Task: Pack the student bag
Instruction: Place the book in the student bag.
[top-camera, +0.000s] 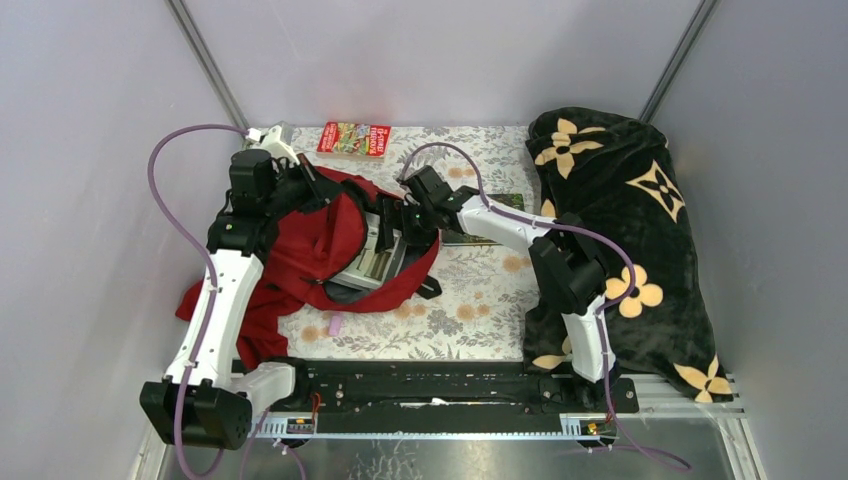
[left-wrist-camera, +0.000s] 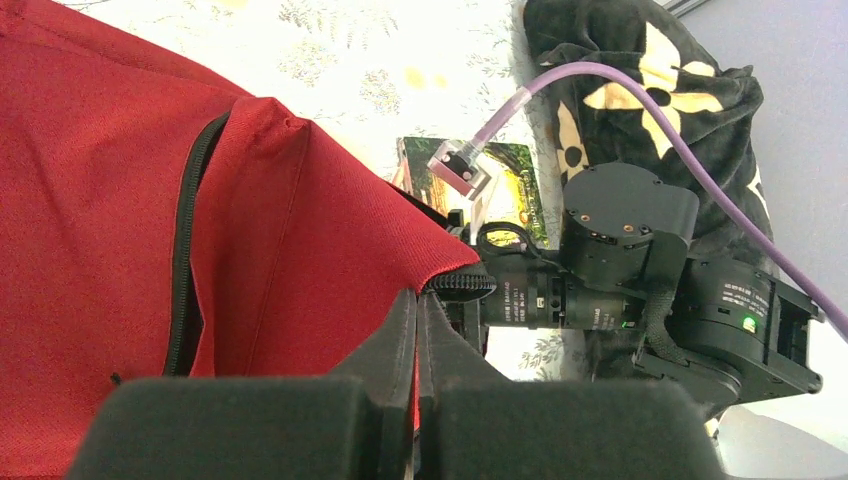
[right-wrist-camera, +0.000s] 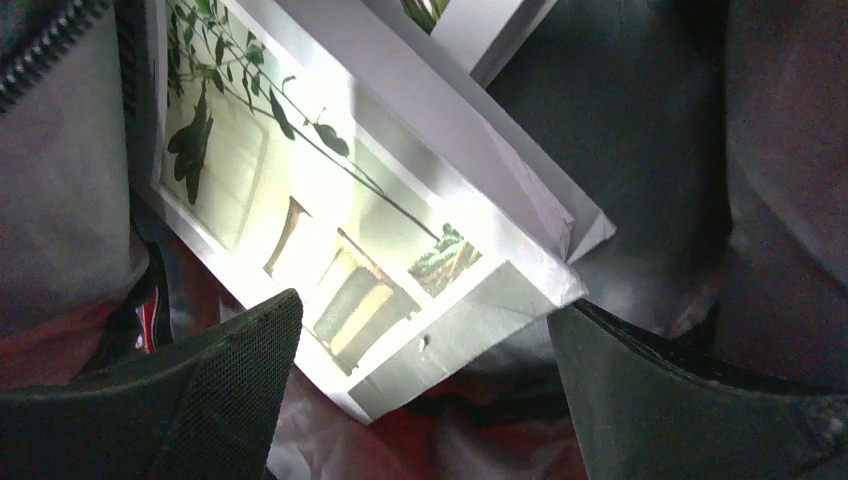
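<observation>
The dark-red student bag (top-camera: 320, 245) lies left of centre with its mouth facing right. My left gripper (top-camera: 312, 188) is shut on the edge of the bag's red flap (left-wrist-camera: 300, 260), close to the zipper, and holds it up; in the left wrist view (left-wrist-camera: 418, 305) the fingers pinch the fabric. My right gripper (top-camera: 400, 228) is at the bag's mouth, open. In the right wrist view (right-wrist-camera: 425, 345) a white book with a plant picture (right-wrist-camera: 340, 220) lies inside on the grey lining (right-wrist-camera: 640, 150), its corner between the spread fingers, not gripped. That book also shows in the top view (top-camera: 372, 262).
A red book (top-camera: 353, 138) lies at the back of the flowered cloth. A green book (top-camera: 485, 232) lies under the right arm. A black blanket with tan flowers (top-camera: 620, 250) fills the right side. A small pink object (top-camera: 335, 324) lies near the front.
</observation>
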